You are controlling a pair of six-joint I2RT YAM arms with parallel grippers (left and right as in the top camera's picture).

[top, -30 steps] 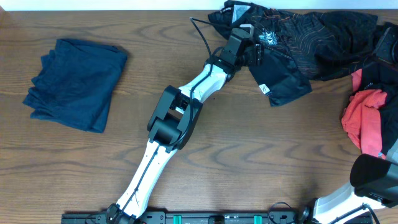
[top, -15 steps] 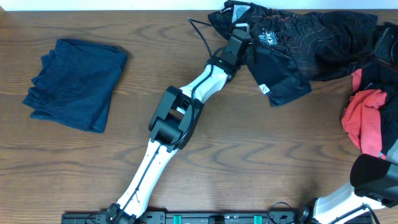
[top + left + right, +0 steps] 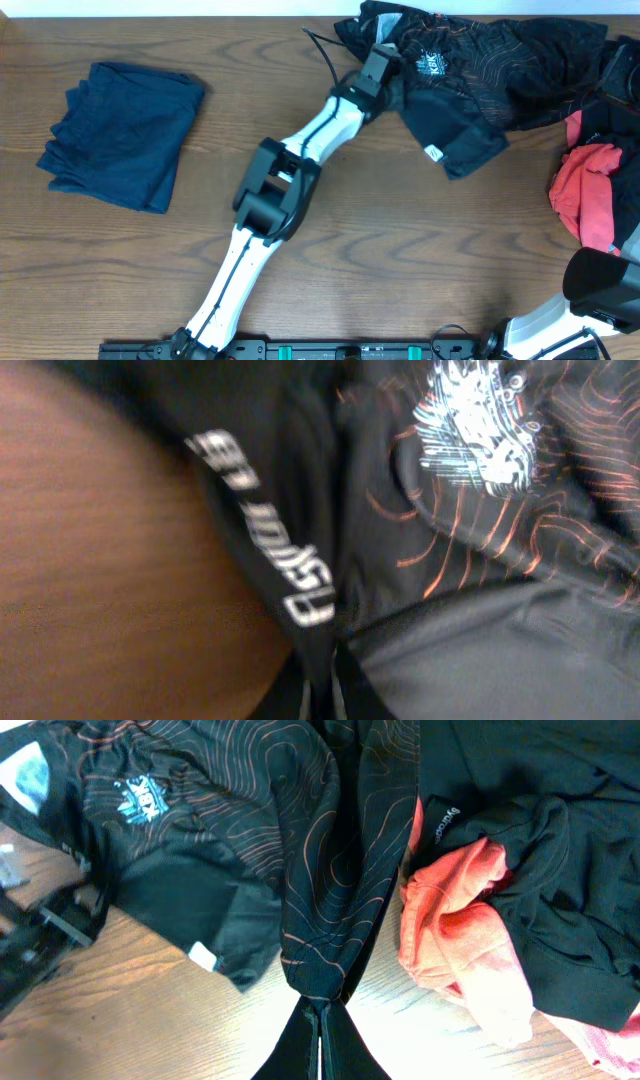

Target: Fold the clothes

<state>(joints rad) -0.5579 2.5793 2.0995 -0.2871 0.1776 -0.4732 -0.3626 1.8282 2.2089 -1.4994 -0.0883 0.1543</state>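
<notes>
A black shirt with thin orange lines and a white logo lies crumpled at the table's far right. My left gripper (image 3: 385,52) reaches to its left end. In the left wrist view it (image 3: 320,698) is shut on the black shirt's edge with white lettering. My right gripper (image 3: 322,1045) is shut on a bunched fold of the same shirt (image 3: 330,870); I cannot make it out in the overhead view. A folded dark blue garment (image 3: 125,130) lies at the left.
A pink garment (image 3: 590,190) and another black garment (image 3: 612,100) are piled at the right edge, next to the shirt. Part of the right arm (image 3: 603,285) shows at the bottom right. Bare wooden table (image 3: 420,250) spreads across the middle and front.
My left gripper has shut on the shirt's edge and edged towards the near side. The loose grey-lined flap of the shirt has shifted slightly right.
</notes>
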